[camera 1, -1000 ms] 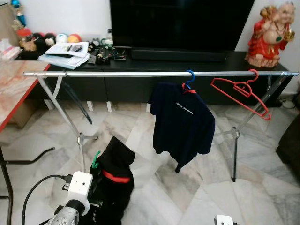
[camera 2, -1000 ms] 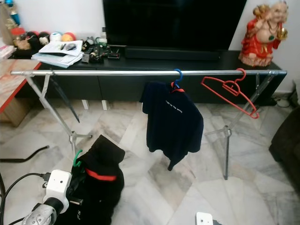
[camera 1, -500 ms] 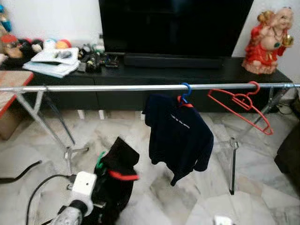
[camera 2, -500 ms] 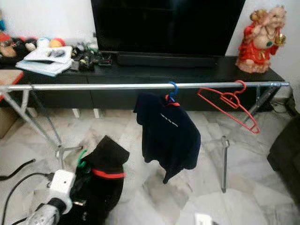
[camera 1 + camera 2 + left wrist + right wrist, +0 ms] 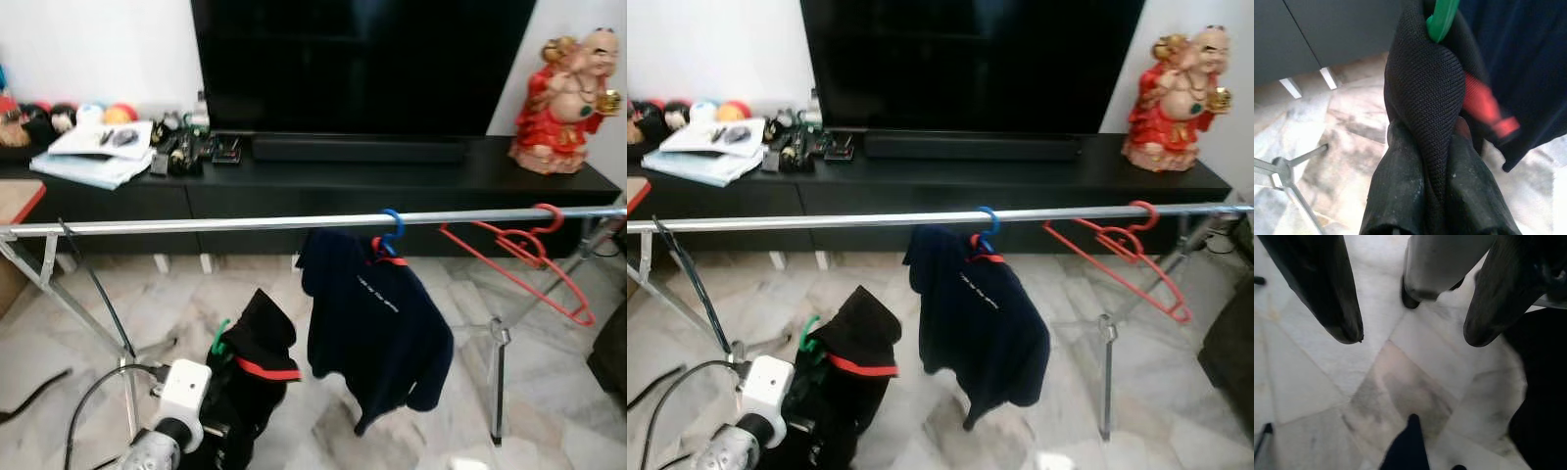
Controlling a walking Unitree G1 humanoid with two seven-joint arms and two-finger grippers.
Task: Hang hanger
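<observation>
My left gripper (image 5: 1424, 139) is shut on a black garment (image 5: 251, 370) with a red collar band, hung on a green hanger (image 5: 217, 338). I hold it low at the left, below and in front of the silver rail (image 5: 196, 226) of a clothes rack. On the rail hangs a navy shirt (image 5: 377, 323) on a blue hanger (image 5: 392, 229). An empty red hanger (image 5: 519, 255) hangs near the rail's right end. My right gripper (image 5: 1410, 340) is open over the marble floor, with nothing between its fingers.
Behind the rack stands a black TV console (image 5: 392, 171) with a large TV (image 5: 362, 59), a red statue (image 5: 568, 93) and papers (image 5: 93, 157). A table corner (image 5: 12, 201) is at the left and a dark sofa edge (image 5: 612, 352) at the right.
The camera has moved forward and swung slightly right, so the rack sits lower and nearer in the picture. My left gripper still holds the black garment, now closer under the rail.
</observation>
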